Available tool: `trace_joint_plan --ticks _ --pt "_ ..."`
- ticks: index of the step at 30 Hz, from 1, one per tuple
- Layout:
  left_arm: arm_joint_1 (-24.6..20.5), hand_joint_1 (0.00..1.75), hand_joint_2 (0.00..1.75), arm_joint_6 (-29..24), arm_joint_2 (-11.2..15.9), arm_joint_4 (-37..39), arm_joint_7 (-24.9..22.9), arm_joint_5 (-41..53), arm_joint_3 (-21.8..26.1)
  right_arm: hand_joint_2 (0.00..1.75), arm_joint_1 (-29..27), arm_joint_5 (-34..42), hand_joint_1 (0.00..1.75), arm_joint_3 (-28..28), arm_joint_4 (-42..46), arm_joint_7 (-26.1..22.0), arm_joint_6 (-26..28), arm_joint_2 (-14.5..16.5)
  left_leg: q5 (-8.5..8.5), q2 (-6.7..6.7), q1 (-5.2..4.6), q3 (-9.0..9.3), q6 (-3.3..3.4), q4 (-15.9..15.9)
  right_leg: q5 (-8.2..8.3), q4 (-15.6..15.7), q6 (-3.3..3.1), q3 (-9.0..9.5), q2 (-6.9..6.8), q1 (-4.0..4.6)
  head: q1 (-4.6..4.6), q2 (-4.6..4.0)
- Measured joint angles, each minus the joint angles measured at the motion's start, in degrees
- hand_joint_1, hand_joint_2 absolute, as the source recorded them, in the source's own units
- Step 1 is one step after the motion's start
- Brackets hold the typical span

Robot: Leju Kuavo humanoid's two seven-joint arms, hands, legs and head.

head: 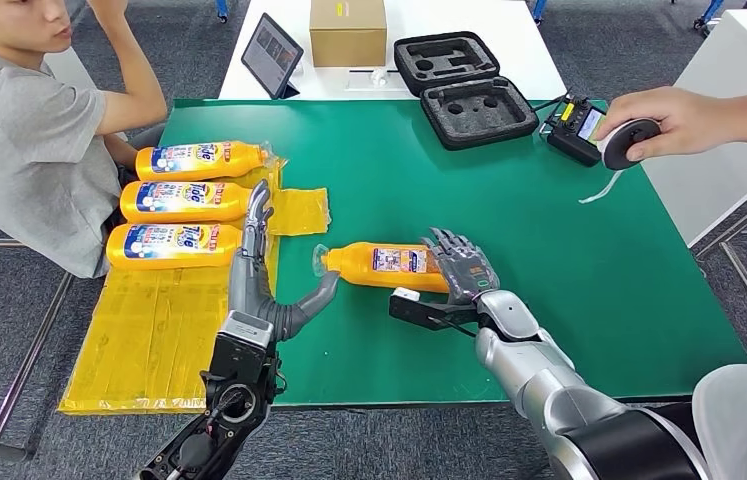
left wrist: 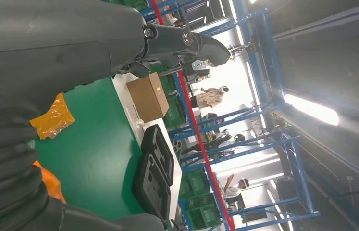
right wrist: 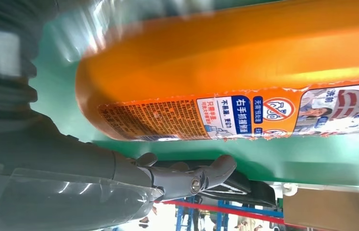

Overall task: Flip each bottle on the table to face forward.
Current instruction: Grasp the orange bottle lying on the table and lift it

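Lying on its side near the middle of the green tabletop [head: 569, 250], the orange detergent bottle [head: 389, 266] is the one we are working on, its cap toward our left hand [head: 269, 290] and its base under our right hand [head: 461, 268]. We judge the right hand sits there to roll the bottle about its long axis: its fingers arch over the base end, touching the bottle, but we cannot tell whether they truly grip it or just rest on it. The left hand stands edge-on with fingers straight and apart, holding nothing, thumb reaching toward the cap, probably as a stop so the bottle does not slide while it turns.

Three more detergent bottles [head: 189, 201] lie side by side on the yellow plastic sheet [head: 149, 340] at the tabletop's left, front labels up, so we take them as already done.

The right wrist view gives what the head view cannot: the small-print side of the bottle's label [right wrist: 244, 113], which suggests the bottle is partway through its turn. The left wrist view shows a cardboard box [left wrist: 146, 96] and an open black foam case [left wrist: 154, 173] on the white table beyond
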State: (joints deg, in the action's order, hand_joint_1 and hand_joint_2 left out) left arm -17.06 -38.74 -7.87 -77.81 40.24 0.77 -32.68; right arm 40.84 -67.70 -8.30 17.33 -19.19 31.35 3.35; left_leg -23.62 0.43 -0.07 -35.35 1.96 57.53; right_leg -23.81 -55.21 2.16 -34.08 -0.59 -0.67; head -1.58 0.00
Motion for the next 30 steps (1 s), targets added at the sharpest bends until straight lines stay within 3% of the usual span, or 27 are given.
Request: trace_joint_plan --ticks 30 --pt "-0.1 0.0 1.75 -0.6 0.0 1.1 0.0 0.0 0.0 1.75 0.7 3.7 0.0 0.3 -0.7 1.0 -6.5 0.3 0.0 0.0 0.0 0.01 0.0 0.0 0.0 0.0 0.0 0.0 0.0 0.0 -0.01 0.0"
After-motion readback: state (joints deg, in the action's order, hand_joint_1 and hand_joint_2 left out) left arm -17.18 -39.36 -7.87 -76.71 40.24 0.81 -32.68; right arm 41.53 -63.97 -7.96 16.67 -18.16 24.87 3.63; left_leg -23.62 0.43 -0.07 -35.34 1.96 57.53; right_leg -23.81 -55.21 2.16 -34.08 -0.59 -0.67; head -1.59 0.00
